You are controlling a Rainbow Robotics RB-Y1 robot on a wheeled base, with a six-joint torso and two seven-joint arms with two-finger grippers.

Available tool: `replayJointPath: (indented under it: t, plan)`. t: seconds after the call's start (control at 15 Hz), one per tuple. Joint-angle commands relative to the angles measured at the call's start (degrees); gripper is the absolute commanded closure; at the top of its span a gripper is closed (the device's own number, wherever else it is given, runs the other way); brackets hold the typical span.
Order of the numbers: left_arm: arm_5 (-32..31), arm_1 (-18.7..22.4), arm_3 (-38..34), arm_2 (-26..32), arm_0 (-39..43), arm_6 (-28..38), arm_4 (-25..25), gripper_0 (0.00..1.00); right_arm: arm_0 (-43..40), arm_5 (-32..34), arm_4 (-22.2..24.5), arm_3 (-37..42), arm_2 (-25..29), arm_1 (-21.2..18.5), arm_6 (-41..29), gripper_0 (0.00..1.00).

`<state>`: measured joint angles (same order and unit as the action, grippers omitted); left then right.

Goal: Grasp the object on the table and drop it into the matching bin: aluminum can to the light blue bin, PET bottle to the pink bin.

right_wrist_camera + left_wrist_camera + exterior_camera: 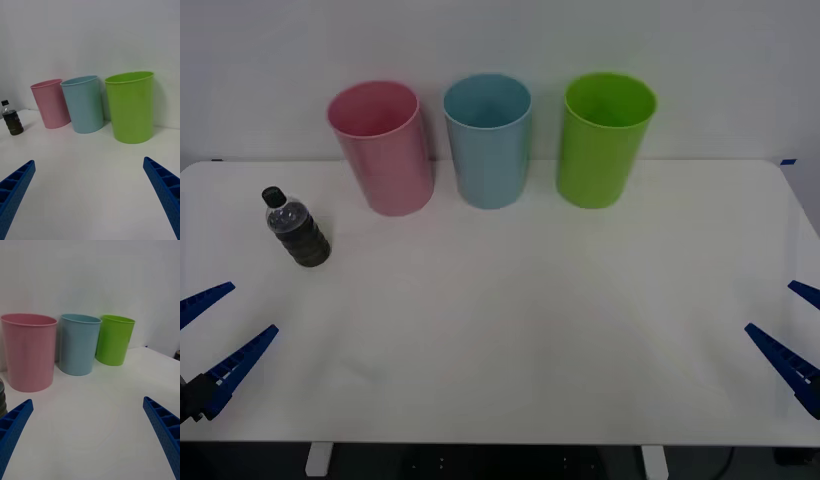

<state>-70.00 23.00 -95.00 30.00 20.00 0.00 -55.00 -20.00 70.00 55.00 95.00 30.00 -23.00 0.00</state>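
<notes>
Standing upright at the left of the front view: the PET bottle (297,229), black cap up, dark lower body, on the white table (520,330). Just to the lower left of the pink bin (383,148), apart from it, not touching. In the right wrist view, seen small at the far left edge (11,119), beside the pink bin (51,103).

Lower left corner of the front view: the left gripper (212,327), blue ribbed fingers spread wide, nothing between them — bottle above it in the frame and slightly to the right, near but clear of both fingers. In the left wrist view, same spread fingers (15,427) at the two bottom corners, with a sliver of the bottle's dark body (2,399) at the left edge just above the nearer finger.

Lower right edge of the front view: the right gripper (794,328), likewise spread and holding nothing, well apart from the bottle across the whole table.

Along the top of the front view, three bins in a row against the wall — pink, then the light blue bin (489,140), then a green bin (605,138), close together.
</notes>
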Motion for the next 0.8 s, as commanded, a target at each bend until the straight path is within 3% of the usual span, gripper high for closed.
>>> replayJointPath:
  t: [0.07, 0.2, 0.6, 0.8]
  plan:
    - [0.0, 0.0, 0.0, 0.0, 0.0, 0.0, 0.0, 0.0, 0.0, 0.0, 0.0, 0.0, 0.0, 0.0, 0.0, 0.0]
    - [0.4, -2.4, 1.1, 0.2, 0.0, 0.0, 1.1, 0.0, 0.0, 0.0, 0.0, 0.0, 0.0, 0.0, 0.0, 0.0]
    - [2.8, -2.3, 1.2, -0.6, 0.2, -0.3, 1.7, 0.0, 0.0, 0.0, 0.0, 0.0, 0.0, 0.0, 0.0, 0.0]
    - [8.9, -2.3, 1.3, -2.5, 0.7, -1.4, 1.7, 0.0, 0.0, 0.0, 0.0, 0.0, 0.0, 0.0, 0.0, 0.0]
